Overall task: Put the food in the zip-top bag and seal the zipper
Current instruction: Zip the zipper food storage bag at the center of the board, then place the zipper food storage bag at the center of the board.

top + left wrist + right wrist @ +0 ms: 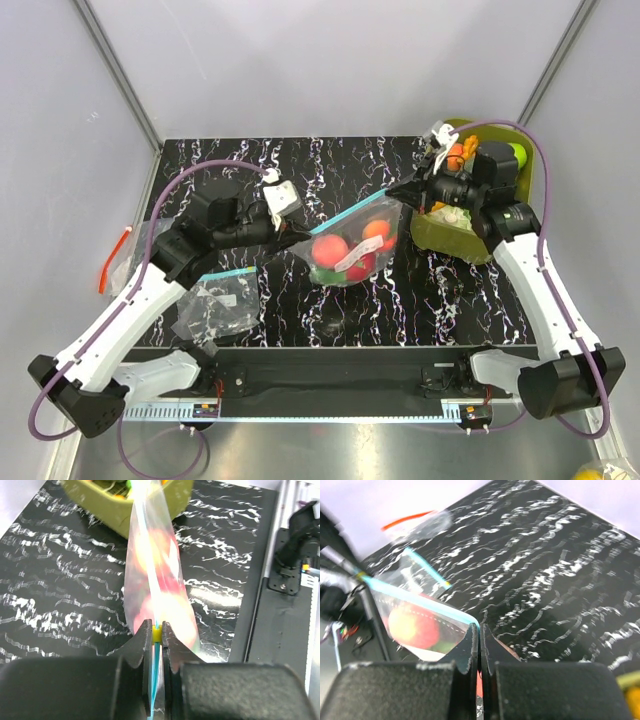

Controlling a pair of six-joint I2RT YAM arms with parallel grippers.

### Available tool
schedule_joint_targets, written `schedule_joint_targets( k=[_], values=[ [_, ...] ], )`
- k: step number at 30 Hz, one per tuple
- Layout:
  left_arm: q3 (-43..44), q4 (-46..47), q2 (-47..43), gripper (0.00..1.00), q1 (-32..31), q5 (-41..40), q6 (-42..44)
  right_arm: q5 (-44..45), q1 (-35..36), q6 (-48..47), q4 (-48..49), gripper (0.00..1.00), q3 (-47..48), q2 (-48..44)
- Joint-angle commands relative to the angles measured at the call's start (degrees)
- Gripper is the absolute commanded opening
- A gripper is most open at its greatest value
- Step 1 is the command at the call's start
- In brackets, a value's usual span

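Top external view: over the desk (450,300), the left jaws clamp shut on the 9 o'clock corner of the zip-top bag (352,240), food (328,250) inside. The right jaws pinch its 2 o'clock corner, with the zipper (345,217) stretched between them, seemingly sealed.

Top view high, looking down from the near side, wrist views close, facing each other along zip-top bag (345,228)

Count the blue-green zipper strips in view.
2. One zipper is stretched between the left gripper and right gripper, on the filled bag. The other strip lies on a spare bag near the left arm. None seems hidden.
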Motion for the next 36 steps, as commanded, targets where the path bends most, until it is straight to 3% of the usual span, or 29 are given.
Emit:
schedule_joint_targets(
  k=[1,14,20,28,36],
  values=[
    [-1.2,-1.6,-4.4,0.00,0.7,-5.2,-2.9,10.6,-4.1,3.5,8.4,0.00,1.1,0.0],
    [-2.4,-7.4,-5.9,0.01,0.9,-18.0,-6.7,11.3,-4.9,9.9,12.9,0.00,3.4,8.2],
    [2.9,-5.4,1.4,0.02,1.0,-13.5,-7.6,10.9,-4.8,12.5,12.7,0.00,6.1,11.5],
    [7.8,-3.1,10.0,0.00,0.9,-16.6,-8.7,14.2,-4.8,10.0,3.6,0.00,1.9,-1.0],
    [12.2,2.9,17.4,0.00,0.9,-13.4,-10.2,19.5,-4.7,9.0,-5.3,0.00,-5.8,-16.7]
  ],
)
